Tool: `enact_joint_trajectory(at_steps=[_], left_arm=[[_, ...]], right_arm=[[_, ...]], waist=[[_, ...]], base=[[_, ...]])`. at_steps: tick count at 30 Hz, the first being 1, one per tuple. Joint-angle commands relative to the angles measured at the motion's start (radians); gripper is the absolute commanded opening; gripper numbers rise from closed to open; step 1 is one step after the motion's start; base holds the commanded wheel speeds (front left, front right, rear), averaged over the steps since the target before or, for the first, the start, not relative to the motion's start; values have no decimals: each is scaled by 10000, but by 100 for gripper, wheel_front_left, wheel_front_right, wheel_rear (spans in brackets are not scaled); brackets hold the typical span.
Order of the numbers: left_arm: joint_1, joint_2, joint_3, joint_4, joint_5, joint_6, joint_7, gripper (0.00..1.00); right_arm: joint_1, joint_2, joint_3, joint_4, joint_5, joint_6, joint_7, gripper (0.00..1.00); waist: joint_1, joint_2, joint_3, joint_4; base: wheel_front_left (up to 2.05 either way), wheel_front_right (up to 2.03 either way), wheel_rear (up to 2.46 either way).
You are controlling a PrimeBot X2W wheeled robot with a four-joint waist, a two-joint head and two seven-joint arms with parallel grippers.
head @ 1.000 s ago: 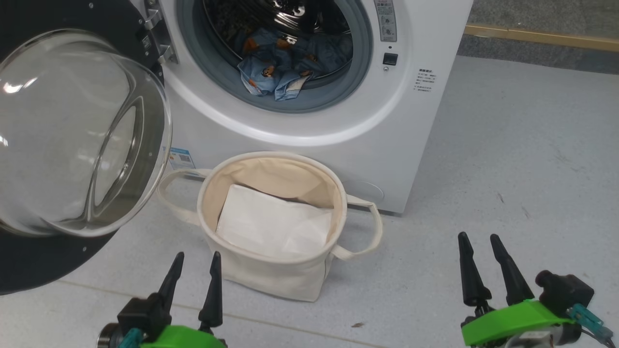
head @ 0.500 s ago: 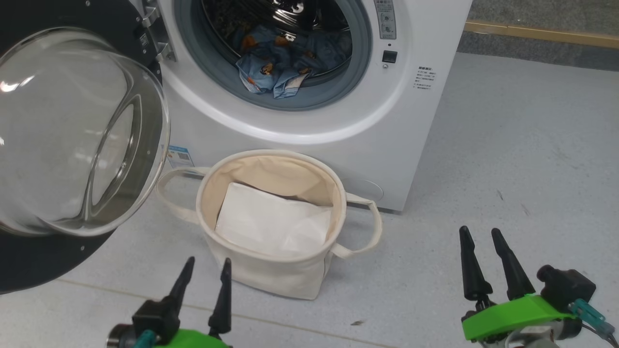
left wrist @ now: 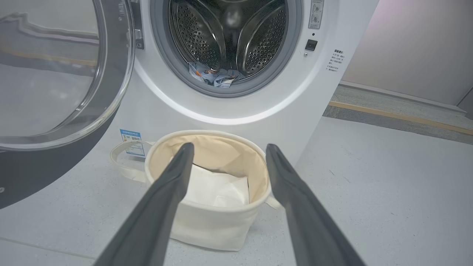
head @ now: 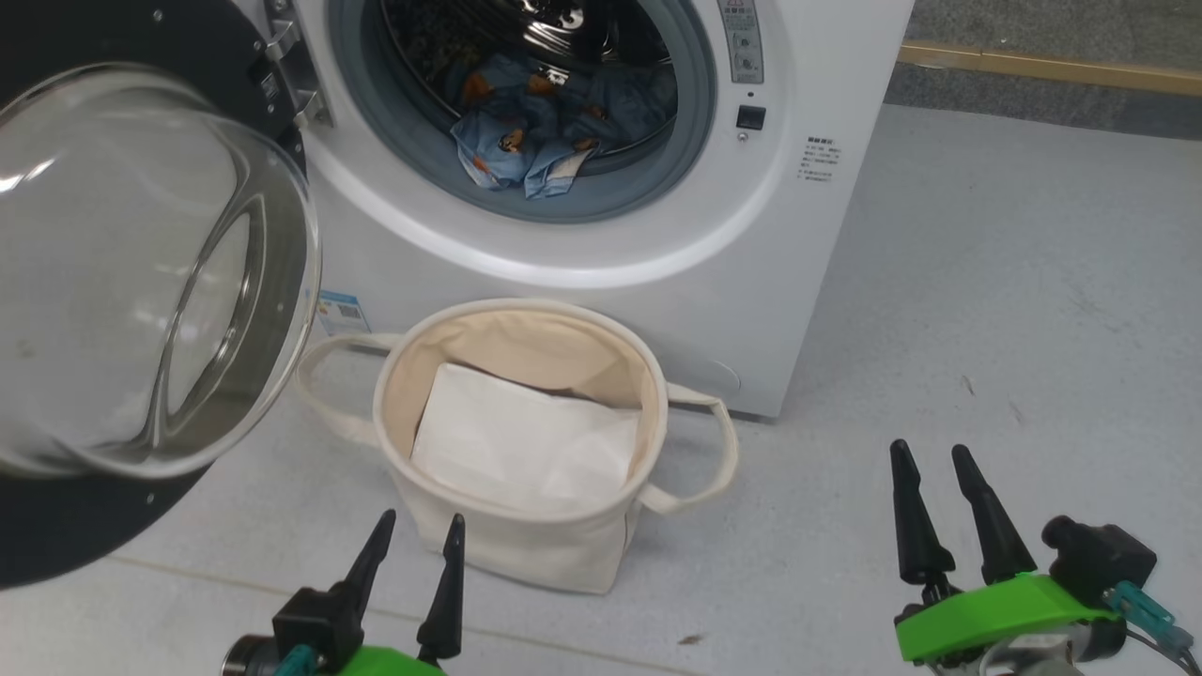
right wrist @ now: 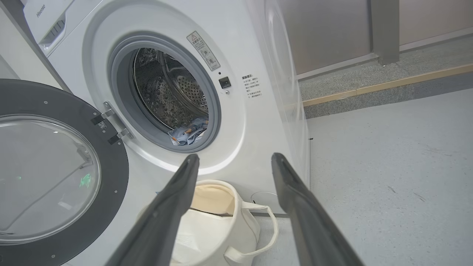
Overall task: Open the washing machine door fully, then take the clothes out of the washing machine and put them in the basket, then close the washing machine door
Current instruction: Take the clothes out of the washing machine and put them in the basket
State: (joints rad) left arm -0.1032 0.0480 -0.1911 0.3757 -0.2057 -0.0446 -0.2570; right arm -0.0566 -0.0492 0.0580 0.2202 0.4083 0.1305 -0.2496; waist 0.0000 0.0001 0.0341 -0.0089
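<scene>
While the left pincer (head: 423, 521) gapes, the clothes (head: 535, 141) lie seemingly bunched well beyond.

laundry area, washing machine (head: 751, 244), grey tiled floor (head: 1014, 282)

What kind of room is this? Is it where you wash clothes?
Probably a laundry spot. A white washing machine stands with its door open, blue clothes lie in its drum, and a cream basket sits on the floor before it.
</scene>
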Motion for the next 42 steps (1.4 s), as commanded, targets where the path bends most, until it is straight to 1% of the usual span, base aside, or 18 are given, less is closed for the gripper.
enact_joint_trajectory(at_steps=[1, 6, 9, 14, 20, 28, 32, 34, 37, 39, 42], left_arm=[[-437, 24, 249, -309, -18, 3, -47, 100], [-456, 24, 269, -370, -206, 58, -47, 100], [-492, 23, 218, -450, -21, 93, -47, 100], [-422, 23, 187, -754, 72, 25, -47, 100], [-376, 23, 99, -783, 184, 19, -47, 100], [-438, 23, 25, -920, 260, 116, -47, 100], [-545, 22, 67, -984, 361, 246, -47, 100], [-651, 22, 165, -1047, 318, 418, -47, 100], [-850, 22, 197, -1071, 402, 687, -47, 100], [-1227, 25, 222, -982, 638, 876, -47, 100], [-1826, 108, 306, -841, 898, 1039, -47, 100]], right_arm=[[-455, -11, 268, -288, 48, 2, -122, 100], [-464, -11, 265, -281, 51, 2, -122, 100], [-466, -10, 280, -268, 57, 2, -122, 100], [-482, -10, 333, -256, 78, 2, -122, 100], [-481, -10, 456, -268, 88, 2, -122, 100], [-504, -10, 825, -407, 51, 2, -122, 100], [-506, -10, 1111, -500, 1, 2, -122, 100], [-512, -10, 1211, -529, 252, 2, -122, 100], [-562, -10, 1396, -499, 229, 2, -122, 100], [-662, -10, 1531, -592, 289, 2, -122, 100], [-834, -10, 1599, -746, 347, 2, -122, 100]], waist=[[0, -1, 9, -2], [0, -1, 41, 22], [0, -1, 67, 49], [0, -1, 107, 102], [0, -1, 167, 169], [0, -1, 417, 188], [0, -1, 650, 101], [0, -1, 796, 6], [0, -1, 1071, -199], [0, -1, 1461, -455], [0, -1, 1986, -741]], base=[[192, -166, -26], [211, -185, -26], [213, -180, -33], [152, -144, -8], [73, -73, 0], [5, -5, 0], [0, 0, 0], [0, 0, 0], [0, 0, 0], [0, 0, 0], [0, 0, 0]])
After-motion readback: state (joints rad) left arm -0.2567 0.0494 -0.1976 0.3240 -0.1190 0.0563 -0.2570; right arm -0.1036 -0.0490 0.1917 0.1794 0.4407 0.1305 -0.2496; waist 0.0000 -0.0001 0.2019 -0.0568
